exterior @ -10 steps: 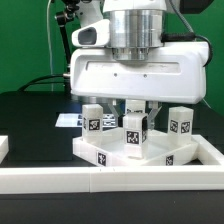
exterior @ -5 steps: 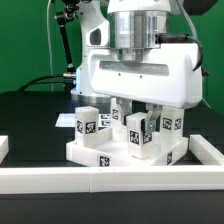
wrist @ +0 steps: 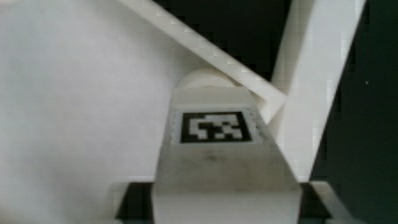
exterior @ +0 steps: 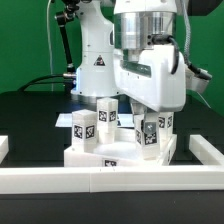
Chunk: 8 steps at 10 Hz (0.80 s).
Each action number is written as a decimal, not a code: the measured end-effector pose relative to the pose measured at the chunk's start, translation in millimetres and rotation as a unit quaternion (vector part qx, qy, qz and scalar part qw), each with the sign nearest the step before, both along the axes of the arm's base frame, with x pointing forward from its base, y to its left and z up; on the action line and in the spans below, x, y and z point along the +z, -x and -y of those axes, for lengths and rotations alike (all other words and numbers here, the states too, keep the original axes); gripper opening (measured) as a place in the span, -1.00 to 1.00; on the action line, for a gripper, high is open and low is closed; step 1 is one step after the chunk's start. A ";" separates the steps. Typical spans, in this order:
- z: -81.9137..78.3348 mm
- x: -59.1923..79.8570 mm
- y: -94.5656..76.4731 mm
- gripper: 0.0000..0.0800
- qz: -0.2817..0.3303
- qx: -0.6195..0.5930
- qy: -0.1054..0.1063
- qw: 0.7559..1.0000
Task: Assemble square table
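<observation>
The white square tabletop lies against the front rail with its rim up. White tagged legs stand on it: one at the exterior view's left, one behind it, one at the right back. My gripper reaches down over the tabletop's right part and is shut on a fourth leg that stands on the tabletop. In the wrist view this leg fills the space between my dark fingers, tag facing the camera, with the tabletop beyond it.
White border rails run along the front, the right and the left of the black table. The marker board lies behind the tabletop. The arm's base stands at the back.
My gripper has turned about its axis and shifted toward the exterior view's right. The tabletop and its legs have turned with it, staying against the front rail.
</observation>
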<state>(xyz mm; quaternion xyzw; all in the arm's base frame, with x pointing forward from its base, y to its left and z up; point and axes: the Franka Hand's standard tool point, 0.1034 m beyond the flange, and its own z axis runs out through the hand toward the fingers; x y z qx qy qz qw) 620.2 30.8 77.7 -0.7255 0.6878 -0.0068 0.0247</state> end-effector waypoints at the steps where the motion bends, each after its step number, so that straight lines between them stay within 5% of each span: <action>1: -1.2 0.1 0.1 -0.27 -0.003 -0.033 -0.002 0.999; 8: -7.5 -0.2 -0.3 -0.14 -0.019 -0.175 -0.017 0.984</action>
